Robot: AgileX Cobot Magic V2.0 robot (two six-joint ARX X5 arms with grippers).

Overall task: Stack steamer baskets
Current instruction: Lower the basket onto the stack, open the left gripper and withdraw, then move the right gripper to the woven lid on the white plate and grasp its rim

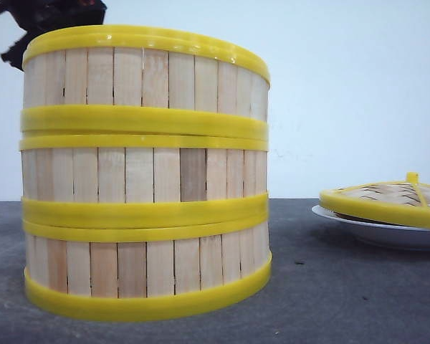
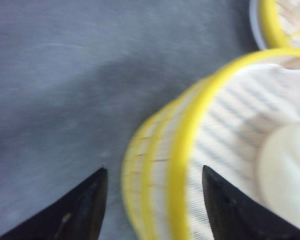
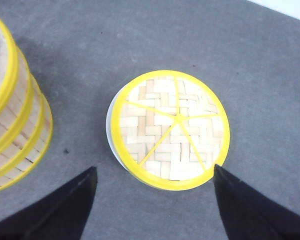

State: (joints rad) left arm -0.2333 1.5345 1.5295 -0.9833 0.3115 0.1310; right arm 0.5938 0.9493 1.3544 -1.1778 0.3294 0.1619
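Steamer baskets (image 1: pixel 145 172): three, stacked in one column on the grey surface (image 1: pixel 330 301), rims meeting but not perfectly flush, middle seam slightly slanted. Task looks essentially complete.

Left fingers (image 2: pixel 152 200) spread wide, straddling the top basket's rim (image 2: pixel 190 130), nothing gripped; view blurred, so contact with the rim impossible to judge. Pale rounded item (image 2: pixel 285 175) inside the top basket, too blurred to name. Right fingers (image 3: pixel 155 200) likewise wide apart, empty, above the woven lid (image 3: pixel 169 130).

Risks, as judgement only: catching the rim with a finger on the way out, dragging or tipping the top basket off the column; nudging the wall sideways and shifting the already uneven seams; toppling the whole stack, tall and standing near the lid. Right side less worrying, well apart from the stack.

Count: three baskets; one lid, beside the stack; one white plate (image 1: pixel 373 231) under the lid; one pale item inside the top basket.
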